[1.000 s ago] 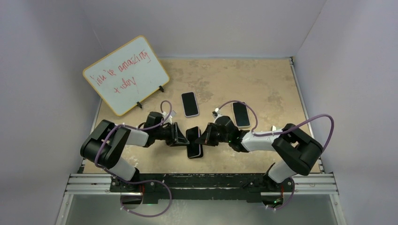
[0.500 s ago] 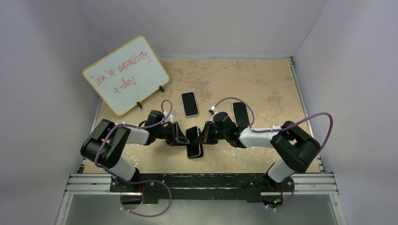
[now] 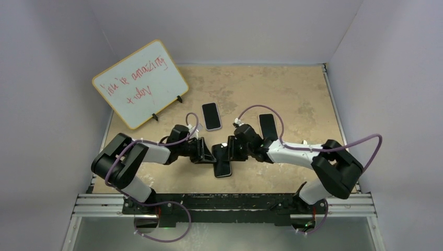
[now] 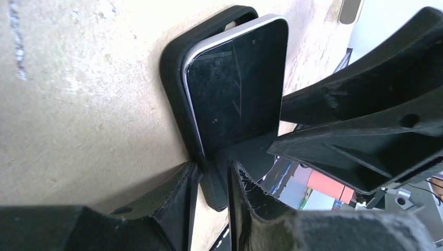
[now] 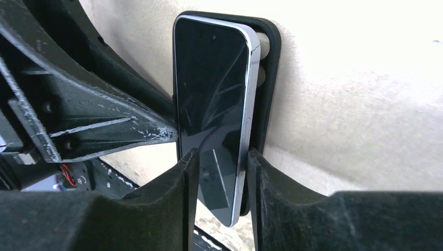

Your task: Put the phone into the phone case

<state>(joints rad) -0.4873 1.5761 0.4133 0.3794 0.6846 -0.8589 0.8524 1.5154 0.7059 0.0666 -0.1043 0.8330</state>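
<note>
A black phone [image 3: 223,162] with a silver edge lies partly in a black phone case [image 4: 175,78] near the table's front middle. In the right wrist view the phone [image 5: 211,99] stands tilted out of the case [image 5: 269,63] along one long edge. My left gripper [image 3: 208,155] is part open around the case's near end [image 4: 222,183]. My right gripper [image 3: 230,151] is opening around the phone and the case together, its fingers [image 5: 282,204] on either face. Both grippers meet over the phone from opposite sides.
A second phone [image 3: 211,115] lies face up behind the grippers. Another dark phone or case [image 3: 268,127] lies to the right, by the right arm. A whiteboard [image 3: 140,83] with red writing stands at the back left. Walls enclose the table.
Both grippers and the phone with its case have shifted a little to the right. The right arm's elbow has swung further right.
</note>
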